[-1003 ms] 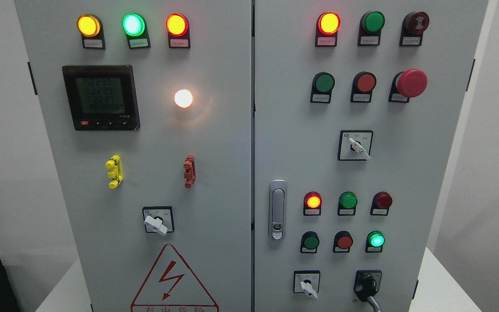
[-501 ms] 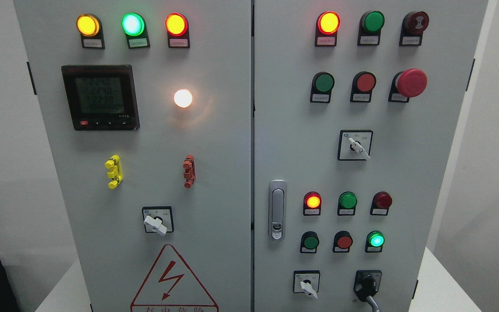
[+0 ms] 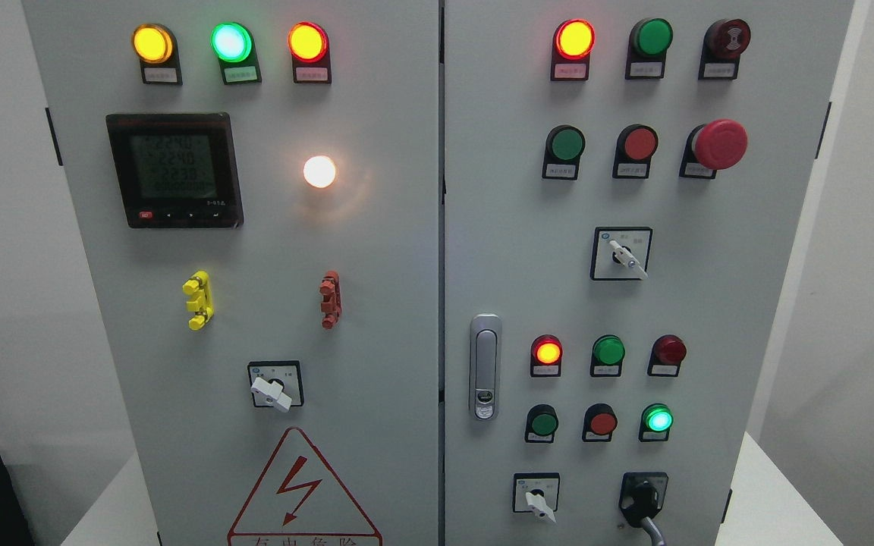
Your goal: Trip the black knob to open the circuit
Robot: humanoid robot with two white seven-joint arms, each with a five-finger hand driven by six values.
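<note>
From the head view, a grey control cabinet (image 3: 376,250) with two doors fills the picture and stands on a white worktop (image 3: 767,493). No robot hand, left or right, is in this view, so I cannot tell if the fingers are apart or together.

The black knob (image 3: 642,496) sits at the lower right of the right door, close to the bottom edge of the picture. It is mounted on a dark square plate, and a grey cable (image 3: 654,531) runs down from it and leaves the picture. Just to the left of it is a small selector switch (image 3: 536,499) with a white handle that points down and to the right.

Higher on the same door there are two rows of round lamps and buttons; in the lower of these rows a green lamp (image 3: 658,418) is lit, and in the upper one a red lamp (image 3: 547,352) is lit. A metal door latch (image 3: 485,367) stands upright near the left edge of this door. Near the top right is a big red mushroom button (image 3: 719,143).

On the left door a digital meter (image 3: 174,170) shows lit digits, too small to read. A white lamp (image 3: 319,171) shines to the right of it. At the bottom is a red warning triangle (image 3: 302,493) with a lightning sign.
</note>
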